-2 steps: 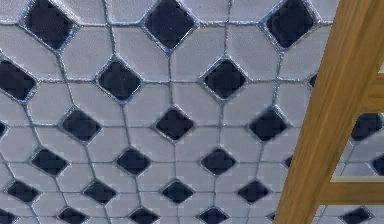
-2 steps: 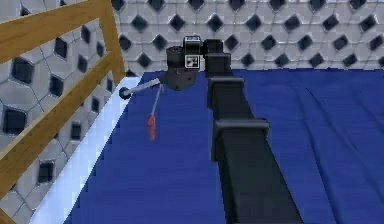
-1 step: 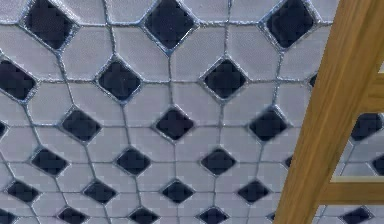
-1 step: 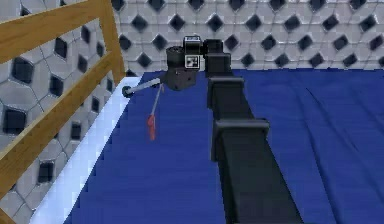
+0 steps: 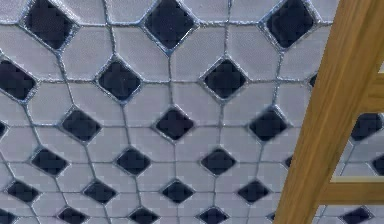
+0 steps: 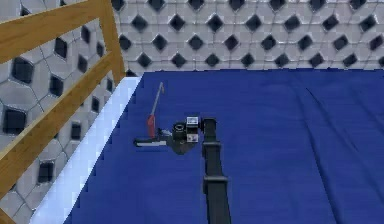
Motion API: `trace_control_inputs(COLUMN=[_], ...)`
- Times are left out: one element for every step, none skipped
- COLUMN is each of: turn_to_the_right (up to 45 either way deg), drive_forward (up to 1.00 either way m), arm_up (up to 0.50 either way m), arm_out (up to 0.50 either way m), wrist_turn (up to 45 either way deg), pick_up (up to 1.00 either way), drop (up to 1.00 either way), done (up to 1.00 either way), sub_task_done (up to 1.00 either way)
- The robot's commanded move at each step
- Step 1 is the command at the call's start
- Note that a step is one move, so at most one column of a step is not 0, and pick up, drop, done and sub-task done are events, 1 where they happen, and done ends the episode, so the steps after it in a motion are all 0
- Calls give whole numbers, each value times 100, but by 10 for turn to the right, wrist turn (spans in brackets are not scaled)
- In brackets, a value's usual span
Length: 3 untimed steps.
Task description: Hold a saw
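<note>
Rising from the arm side view's bottom edge, the arm is seen as a dark square bar stretched out over a blue bed. Two small white marker squares are carried at its far end, and the hand is located just left of them, with its thin fingers pointed toward the bed's white edge.

The saw is found on the blue bed surface at the hand's far end. Its thin blade is angled up the picture and slightly to the right, and a red part, taken to be the handle, is positioned at its lower end, right at the fingers. Contact between the fingers and the saw cannot be confirmed. Because the saw lies on the surface at the hand, it cannot be told whether anything is held, and the opening of the hand cannot be read from the pictures.

A wooden frame of light-coloured rails is mounted along the bed's left side. Pale tiles with dark diamond insets are displayed beyond the bed's far edge.

In the forward view, a surface of the same tile pattern is presented, and wooden rails are crossed diagonally over the right side.
</note>
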Motion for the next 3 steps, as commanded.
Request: trace_control_inputs(turn_to_the_right=[0, 0, 0], drive_forward=[0, 0, 0], arm_up=[0, 10, 0], arm_out=[0, 0, 0], wrist_turn=[0, 0, 0], pick_up=[100, 0, 0], drop=[0, 0, 0], done=[0, 0, 100], sub_task_done=[0, 0, 0])
